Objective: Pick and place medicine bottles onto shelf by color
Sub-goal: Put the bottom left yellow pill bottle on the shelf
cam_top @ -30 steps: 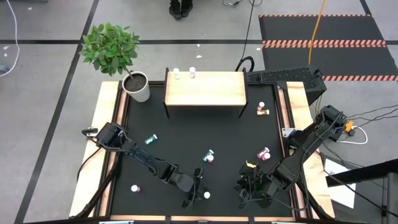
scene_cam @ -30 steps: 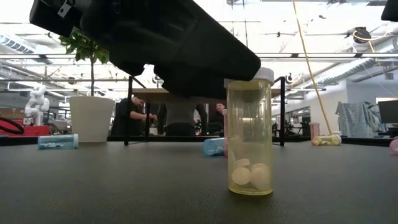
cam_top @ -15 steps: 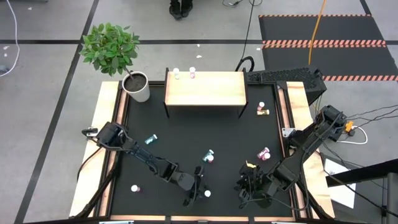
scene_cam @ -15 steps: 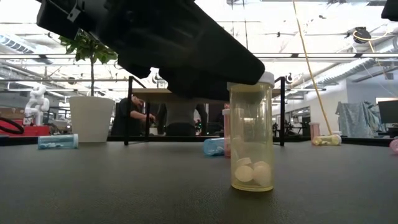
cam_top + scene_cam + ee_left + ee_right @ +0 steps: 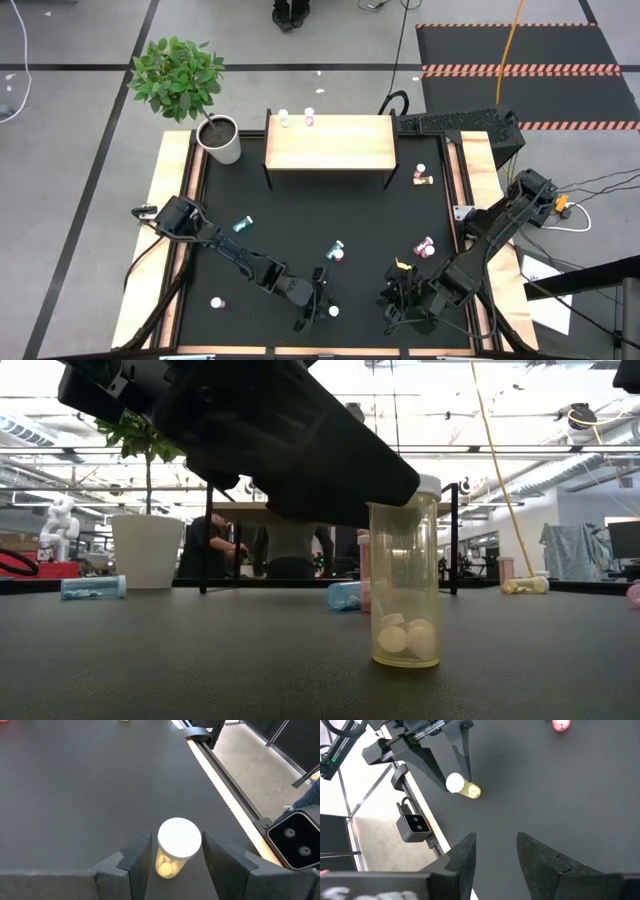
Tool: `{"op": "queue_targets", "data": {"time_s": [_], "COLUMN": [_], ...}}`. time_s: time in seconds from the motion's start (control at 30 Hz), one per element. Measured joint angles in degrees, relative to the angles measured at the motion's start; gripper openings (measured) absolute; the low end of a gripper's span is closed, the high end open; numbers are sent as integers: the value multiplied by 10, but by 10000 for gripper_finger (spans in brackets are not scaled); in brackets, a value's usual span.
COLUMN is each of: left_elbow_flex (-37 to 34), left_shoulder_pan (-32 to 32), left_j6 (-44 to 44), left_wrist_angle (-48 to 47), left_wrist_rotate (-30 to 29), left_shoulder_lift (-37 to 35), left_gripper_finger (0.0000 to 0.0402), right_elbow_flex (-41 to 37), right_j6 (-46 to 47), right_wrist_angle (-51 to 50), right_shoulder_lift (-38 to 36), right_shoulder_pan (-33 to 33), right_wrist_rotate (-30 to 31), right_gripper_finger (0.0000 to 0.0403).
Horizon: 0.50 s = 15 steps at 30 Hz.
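Observation:
A yellow medicine bottle with a white cap stands upright on its base on the black table top, near the near edge; pills lie at its bottom. My left gripper is open, low over the table, one finger on each side of the bottle's upper part. My right gripper hovers open at the table's near right, touching nothing; its wrist view shows the yellow bottle between the left fingers. The wooden shelf stands at the far middle, with two bottles at its far edge. My left gripper has its fingers level on either side of the yellow bottle's cap, slanting down from the table's left. Only a thin gap or none shows beside the cap, so I cannot tell whether a finger touches it. The bottle stands upright on the table.
Other bottles lie on the table: a teal one, a pair at the middle, a pink one, a yellow one, one near the left edge, one by the shelf. A potted plant stands far left.
My left gripper has come a little lower and closer around the yellow bottle's top; in the low view it now covers more of the cap. The bottle still stands upright in nearly the same spot.

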Motion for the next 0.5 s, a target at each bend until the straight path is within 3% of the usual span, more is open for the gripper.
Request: {"op": "queue_targets", "data": {"time_s": [0.5], "left_elbow_flex": [0], "left_shoulder_pan": [0], "left_j6": [4], "left_wrist_angle": [0], "left_wrist_rotate": [-4], "left_shoulder_lift": [0], "left_gripper_finger": [174], "right_elbow_flex": [0], "right_j6": [0], "right_wrist_angle": [4], "right_shoulder_lift": [0], "right_shoulder_pan": [0], "right_wrist_rotate": [0], "right_gripper_finger": [137]}}
